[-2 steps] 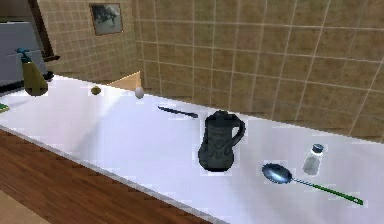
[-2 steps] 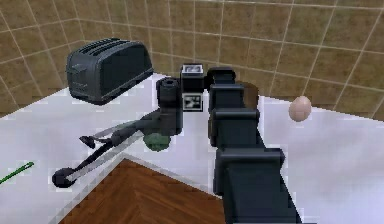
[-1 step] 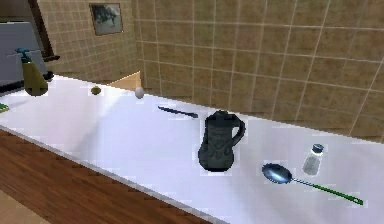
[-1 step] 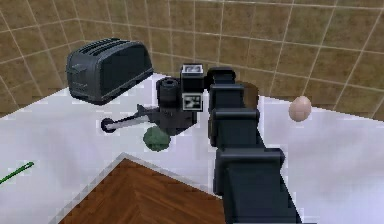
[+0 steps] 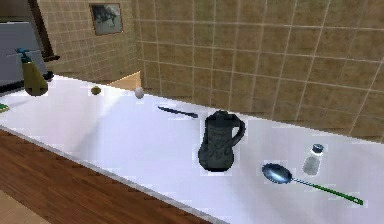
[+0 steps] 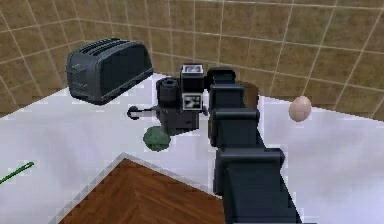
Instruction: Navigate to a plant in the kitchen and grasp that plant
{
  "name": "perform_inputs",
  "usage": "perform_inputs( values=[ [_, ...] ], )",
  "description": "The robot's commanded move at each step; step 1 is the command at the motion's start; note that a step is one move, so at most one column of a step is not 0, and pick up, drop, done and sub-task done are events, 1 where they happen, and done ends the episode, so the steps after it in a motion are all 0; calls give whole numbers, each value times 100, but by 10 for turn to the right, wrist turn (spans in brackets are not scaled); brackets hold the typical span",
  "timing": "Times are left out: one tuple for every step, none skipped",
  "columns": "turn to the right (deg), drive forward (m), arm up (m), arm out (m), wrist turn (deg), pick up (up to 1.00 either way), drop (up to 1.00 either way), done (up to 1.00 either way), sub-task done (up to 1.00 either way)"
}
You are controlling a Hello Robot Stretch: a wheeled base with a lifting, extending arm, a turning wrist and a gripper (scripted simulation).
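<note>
One small green clump (image 6: pixel 155 138), likely the plant, lies on the white table (image 6: pixel 60 130) nearer the edge than the toaster (image 6: pixel 108 68), right at your tool (image 6: pixel 150 115). You cannot tell whether the tool holds anything. Centre the tool on the clump, move slowly, and stay clear of the toaster and the egg (image 6: pixel 299 108).

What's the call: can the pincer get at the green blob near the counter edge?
Probably yes: the pincer sits right by the green blob, with bare counter around it and the toaster farther back. Contact can't be told.
</note>
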Motion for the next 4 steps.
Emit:
perform_inputs(
  values=[
    [0, 0, -12, 0, 0, 0, 0, 0, 0],
    [0, 0, 0, 0, 0, 100, 0, 0, 0],
    [0, 0, 10, 0, 0, 0, 0, 0, 0],
    [0, 0, 0, 0, 0, 0, 0, 100, 0]
  ],
)
